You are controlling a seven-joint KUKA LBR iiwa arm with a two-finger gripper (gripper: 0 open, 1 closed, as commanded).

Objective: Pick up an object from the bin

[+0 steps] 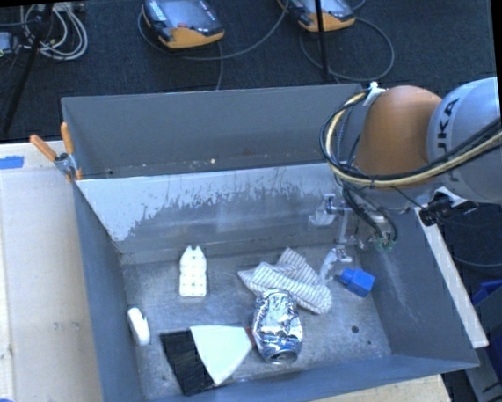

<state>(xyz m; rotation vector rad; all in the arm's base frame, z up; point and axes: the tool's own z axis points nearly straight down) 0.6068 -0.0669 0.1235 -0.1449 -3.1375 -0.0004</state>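
Lying just beside the jaws, to their lower right, a small blue block is seen on the floor of the grey bin; whether the jaws of the gripper are spread or pressed together cannot be told. A crumpled grey-white cloth is found just left of the jaws, with a crushed silver can at its lower edge. Farther left, well apart from the jaws, a white plastic piece, a small white cylinder and a black brush beside a white wedge are scattered.
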